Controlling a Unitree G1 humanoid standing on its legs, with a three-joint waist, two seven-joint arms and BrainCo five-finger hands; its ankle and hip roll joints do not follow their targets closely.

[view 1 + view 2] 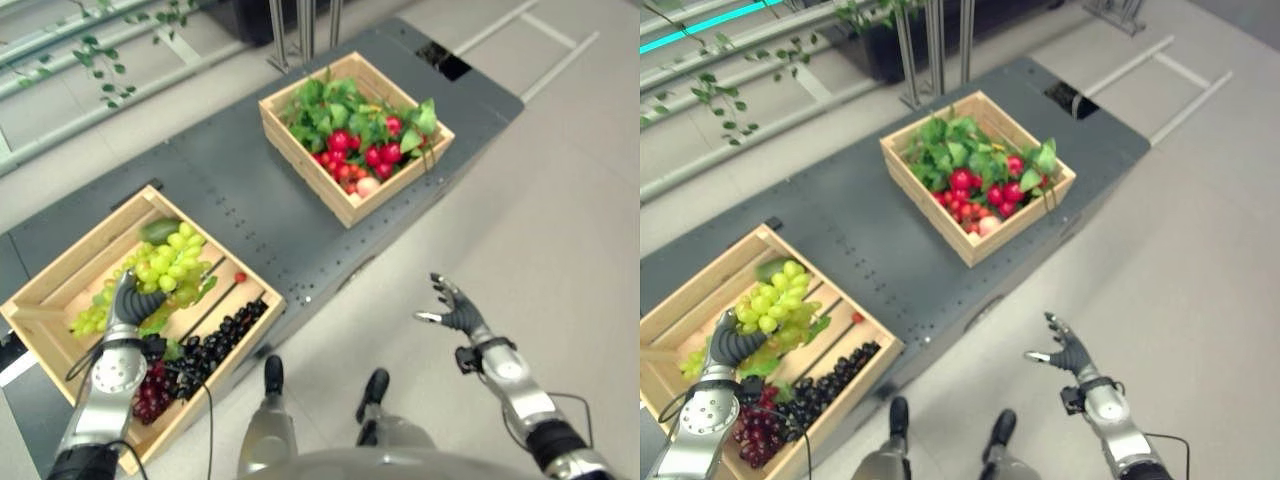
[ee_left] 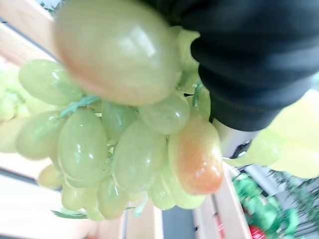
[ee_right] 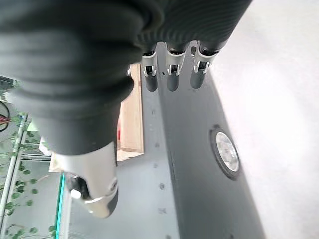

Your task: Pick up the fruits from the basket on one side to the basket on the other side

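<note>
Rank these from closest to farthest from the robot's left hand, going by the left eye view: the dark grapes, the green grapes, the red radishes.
1. Green grapes: in the near crate, right at the left hand.
2. Dark grapes: same crate, just beside the hand, toward the robot.
3. Red radishes: in the far crate, across the grey table.

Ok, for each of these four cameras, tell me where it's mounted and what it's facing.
Left eye view: head, looking down at the left hand on green grapes in the near crate.
Right eye view: head, same scene; right hand open off the table, far crate beyond.
Left wrist view: left wrist, grapes close up, dark cover.
Right wrist view: right wrist, along straight fingers at the table.
Both eyes share most of the scene.
</note>
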